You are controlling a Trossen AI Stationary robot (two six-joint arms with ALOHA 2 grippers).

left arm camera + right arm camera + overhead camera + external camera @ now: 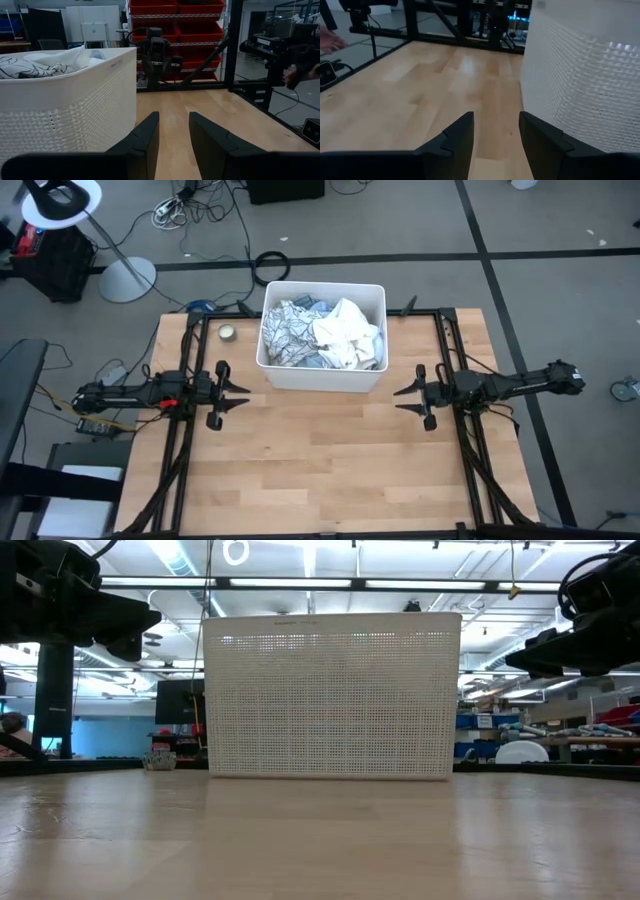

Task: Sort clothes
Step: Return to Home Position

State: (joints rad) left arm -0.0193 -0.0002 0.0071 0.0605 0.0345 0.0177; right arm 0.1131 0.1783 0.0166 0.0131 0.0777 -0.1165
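The clothes (322, 332) lie piled inside a white perforated tub (320, 380) at the table's far middle: a white-grey patterned top (285, 330), a white garment (345, 330) and light-blue cloth. The pile also shows in the left wrist view (45, 62). My left gripper (240, 395) hovers open and empty left of the tub's near corner. My right gripper (402, 400) hovers open and empty right of the tub's near corner. Both point toward the table's middle.
A small round tin (227, 332) sits on the table left of the tub. The wooden tabletop (320, 470) spreads bare in front of the tub. A black frame rims the table. A person's hand (330, 40) shows beyond the table's edge.
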